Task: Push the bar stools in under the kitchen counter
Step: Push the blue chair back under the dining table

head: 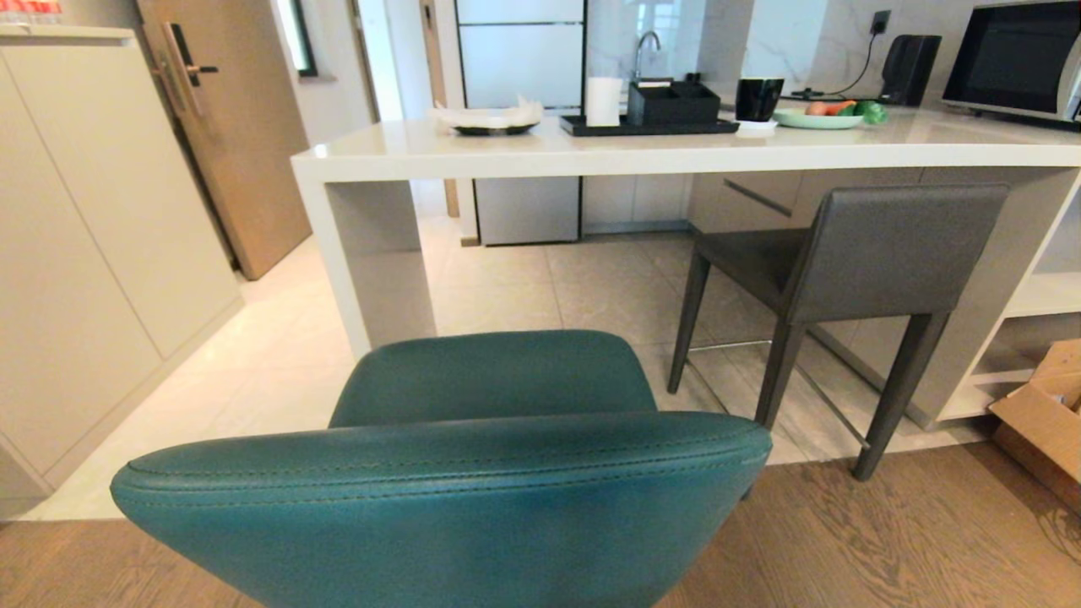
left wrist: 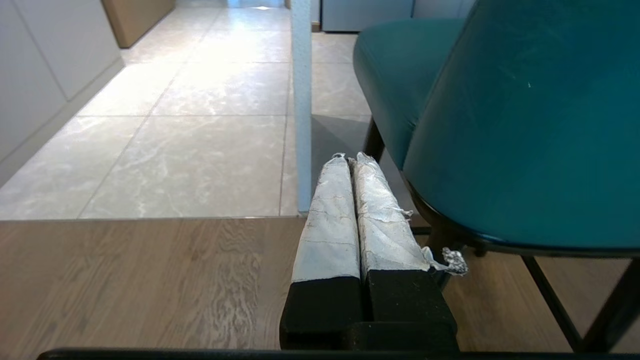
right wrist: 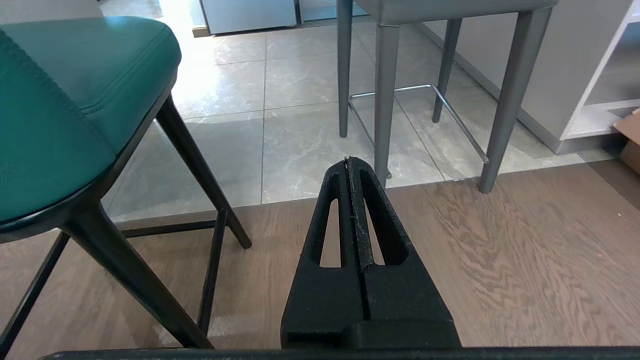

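Teal stool (head: 473, 473): backrest cut off by bottom edge in head view, legs hidden behind it. Grey stool (head: 853, 262): seat partly hidden under tabletop (head: 676, 148). Microwave (head: 1013, 59) and cardboard box (head: 1043, 418) cropped at right edge. Plate contents (head: 832, 108) too small to ID.

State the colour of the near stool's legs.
Black legs under the teal stool; clearest in the right wrist view.
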Controlling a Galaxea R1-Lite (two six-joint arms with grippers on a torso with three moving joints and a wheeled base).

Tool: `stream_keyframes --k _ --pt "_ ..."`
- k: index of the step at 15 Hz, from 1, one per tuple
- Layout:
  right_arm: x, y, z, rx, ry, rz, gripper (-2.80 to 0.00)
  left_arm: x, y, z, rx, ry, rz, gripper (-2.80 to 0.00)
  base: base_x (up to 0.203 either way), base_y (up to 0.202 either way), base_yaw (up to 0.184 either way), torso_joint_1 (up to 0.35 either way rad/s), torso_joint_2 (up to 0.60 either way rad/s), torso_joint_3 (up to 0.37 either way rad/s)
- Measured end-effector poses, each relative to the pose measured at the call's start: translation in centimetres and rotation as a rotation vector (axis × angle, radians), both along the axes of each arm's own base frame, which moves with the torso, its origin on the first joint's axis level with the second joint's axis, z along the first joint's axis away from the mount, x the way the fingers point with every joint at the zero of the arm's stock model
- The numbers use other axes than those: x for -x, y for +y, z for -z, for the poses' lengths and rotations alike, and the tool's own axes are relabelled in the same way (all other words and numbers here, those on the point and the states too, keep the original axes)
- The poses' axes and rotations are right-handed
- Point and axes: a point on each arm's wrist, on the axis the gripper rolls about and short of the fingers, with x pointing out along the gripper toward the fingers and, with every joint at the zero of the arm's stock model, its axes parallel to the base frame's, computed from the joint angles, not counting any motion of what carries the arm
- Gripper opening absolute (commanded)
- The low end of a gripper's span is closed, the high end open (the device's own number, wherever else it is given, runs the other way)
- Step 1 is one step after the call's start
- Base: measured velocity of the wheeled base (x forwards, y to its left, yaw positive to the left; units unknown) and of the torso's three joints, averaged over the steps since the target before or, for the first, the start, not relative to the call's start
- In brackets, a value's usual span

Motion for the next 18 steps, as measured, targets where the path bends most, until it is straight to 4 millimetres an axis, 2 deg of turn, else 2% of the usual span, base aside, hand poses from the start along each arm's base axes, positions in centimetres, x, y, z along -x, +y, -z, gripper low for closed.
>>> stream_keyframes --k 18 --pt "0.00 0.00 0.00 0.000 0.000 0.000 -2.80 0.00 0.00 0.00 0.000 0.000 0.000 -2.80 0.000 0.000 0.000 0.000 0.00 0.000"
